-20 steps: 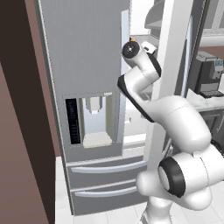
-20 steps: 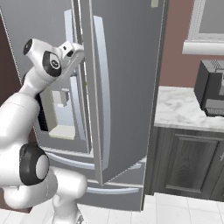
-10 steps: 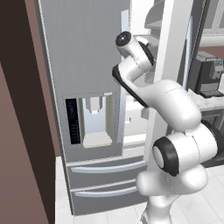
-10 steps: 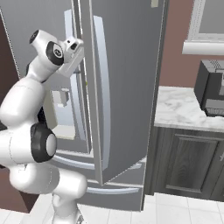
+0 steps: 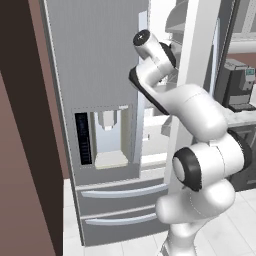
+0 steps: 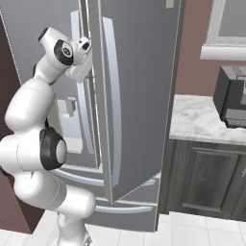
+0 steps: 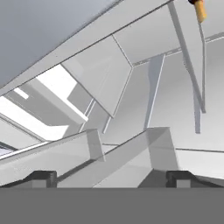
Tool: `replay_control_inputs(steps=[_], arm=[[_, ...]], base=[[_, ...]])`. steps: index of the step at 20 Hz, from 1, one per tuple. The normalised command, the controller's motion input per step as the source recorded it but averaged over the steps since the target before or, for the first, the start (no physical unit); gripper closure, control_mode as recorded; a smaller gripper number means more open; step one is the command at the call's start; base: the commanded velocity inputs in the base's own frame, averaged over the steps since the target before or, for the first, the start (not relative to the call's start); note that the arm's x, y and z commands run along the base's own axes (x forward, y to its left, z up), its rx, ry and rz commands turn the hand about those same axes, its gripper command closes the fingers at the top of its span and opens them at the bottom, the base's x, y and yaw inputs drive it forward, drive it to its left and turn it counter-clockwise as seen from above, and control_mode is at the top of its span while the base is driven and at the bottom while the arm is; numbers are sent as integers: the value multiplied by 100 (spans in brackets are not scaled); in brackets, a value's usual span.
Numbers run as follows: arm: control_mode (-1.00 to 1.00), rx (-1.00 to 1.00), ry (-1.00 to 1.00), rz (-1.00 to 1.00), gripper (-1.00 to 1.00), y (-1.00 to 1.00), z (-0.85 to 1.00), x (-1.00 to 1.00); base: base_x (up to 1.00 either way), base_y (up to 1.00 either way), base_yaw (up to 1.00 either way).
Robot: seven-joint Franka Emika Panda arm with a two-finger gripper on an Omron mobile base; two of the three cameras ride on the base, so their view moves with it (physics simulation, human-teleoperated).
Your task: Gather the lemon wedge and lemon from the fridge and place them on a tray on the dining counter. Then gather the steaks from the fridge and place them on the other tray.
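Pincer: spread wide and empty; its two dark tips (image 7: pixel 112 178) are seen at the bottom of the hand view, pointed into the fridge interior.
Arm: raised from the base and bent at the elbow, with the hand tucked into the gap between the two upper fridge doors (image 6: pixel 79 57).
Fridge: a grey unit (image 5: pixel 95 65) with a left door bearing a water dispenser (image 5: pixel 107 135) and two drawers (image 5: pixel 120 202) below.
Right door: swung open (image 6: pixel 139 96), its long handle seen edge-on in the right base view.
Interior: pale shelves and door bins (image 7: pixel 109 83) are seen tilted in the hand view.
Orange object: a small piece (image 7: pixel 199 8) at the top edge of the hand view; what it is cannot be told.
Lemon, lemon wedge, steaks: cannot be made out.
Tabletop: marble (image 6: pixel 202 120), just beside the fridge, carrying a dark coffee machine (image 6: pixel 233 96).
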Motion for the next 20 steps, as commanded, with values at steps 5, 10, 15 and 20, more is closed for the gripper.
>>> replay_control_inputs(steps=[5, 10, 15, 20], arm=[[-100, -3, 2, 0, -100, -43, -1, 0], [-100, -4, 0, 0, -100, -36, 0, -23], [-100, -4, -2, -1, -100, -29, 0, -57], [-100, -1, 0, 0, -100, -53, 0, -38]], base=[[0, 0, 0], [0, 0, 0], [0, 0, 0], [0, 0, 0]])
